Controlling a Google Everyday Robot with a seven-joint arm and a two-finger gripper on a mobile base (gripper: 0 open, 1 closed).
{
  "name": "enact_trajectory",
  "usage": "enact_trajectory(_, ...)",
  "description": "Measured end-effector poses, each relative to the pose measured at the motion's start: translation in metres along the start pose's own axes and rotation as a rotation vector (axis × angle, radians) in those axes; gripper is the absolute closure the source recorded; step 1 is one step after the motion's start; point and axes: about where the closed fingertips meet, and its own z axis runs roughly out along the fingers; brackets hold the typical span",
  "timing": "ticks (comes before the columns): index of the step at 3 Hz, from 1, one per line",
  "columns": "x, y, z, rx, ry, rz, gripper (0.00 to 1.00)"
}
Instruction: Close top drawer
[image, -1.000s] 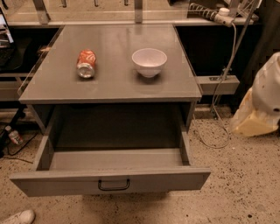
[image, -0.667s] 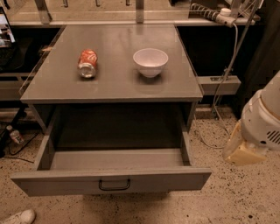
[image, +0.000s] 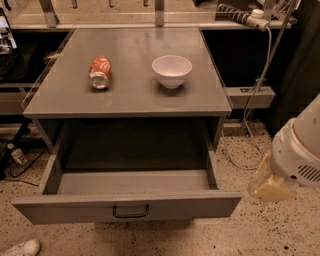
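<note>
Gripper: it hangs right of the top drawer, near the front right corner but apart from it, under the white arm housing. I cannot tell how far open it is, and I see nothing in its hold.
Top drawer: it is pulled far out below the cabinet top and looks bare inside, with a dark handle at the centre of its front panel.
Handling: I judge it stiff sheet metal, light while empty and running on slides, so a steady push should send it in.
Contact: I would press the flat front just beside the handle, since pushing at a corner may rack it.
Above the drawer: a can lies on its side, with a white bowl beside it.
Change: a second ago the arm stood higher, beside the cabinet top. It has dropped level with the drawer front, and the drawer has not moved.
</note>
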Motion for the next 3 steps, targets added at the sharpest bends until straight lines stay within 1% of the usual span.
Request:
enact_trajectory(1,-0.003,0.022,0.044,-0.065,-0.029,0.049,1.00)
enact_trajectory(2,-0.010,0.035,0.083,-0.116,-0.029,0.077,1.00)
enact_trajectory(3,-0.009,0.036,0.085,-0.117,-0.027,0.078,1.00)
